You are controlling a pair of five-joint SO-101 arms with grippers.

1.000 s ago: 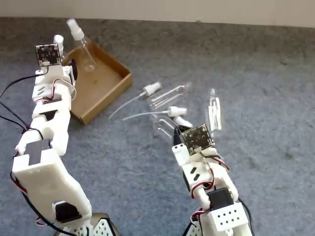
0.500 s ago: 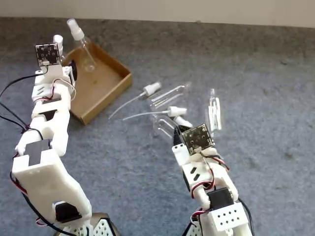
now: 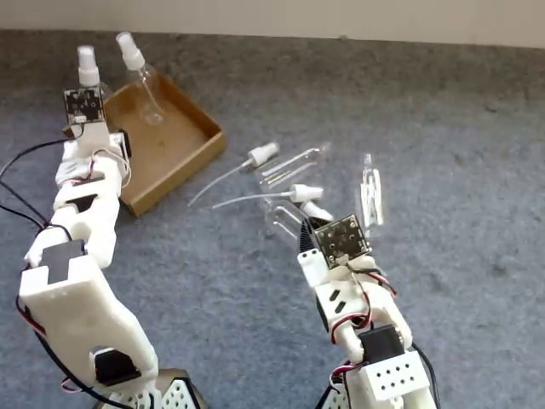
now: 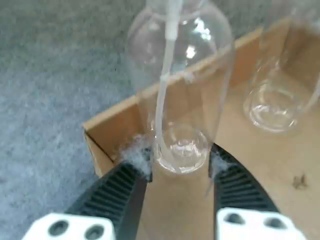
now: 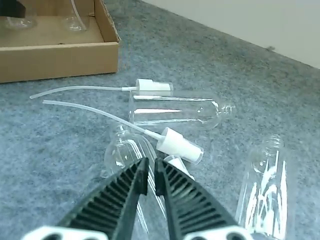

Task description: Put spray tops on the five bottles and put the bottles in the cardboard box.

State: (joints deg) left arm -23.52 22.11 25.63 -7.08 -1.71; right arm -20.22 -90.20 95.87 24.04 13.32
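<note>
A clear bottle (image 4: 180, 95) with a white spray top (image 3: 88, 60) stands upright in a corner of the cardboard box (image 3: 174, 145), and my left gripper (image 4: 180, 172) is shut on its base. A second topped bottle (image 3: 143, 81) stands deeper in the box. My right gripper (image 5: 151, 172) is shut with nothing in it. It hovers over a lying bare bottle (image 5: 125, 150) and a loose spray top (image 5: 179, 145) with a long tube. Another loose spray top (image 5: 154, 86) lies beside a second lying bottle (image 5: 172, 109). A third bare bottle (image 5: 265, 185) lies off to one side.
Grey carpet covers the table. The box wall (image 4: 112, 122) rises right beside the left fingers. The thin tubes of the loose tops (image 3: 226, 192) stretch toward the box. Open carpet lies at the far right of the high view.
The left arm has shifted toward the box's outer corner with its bottle, so the spray top now stands clear above the wrist. The box has nudged slightly. The right arm has not moved.
</note>
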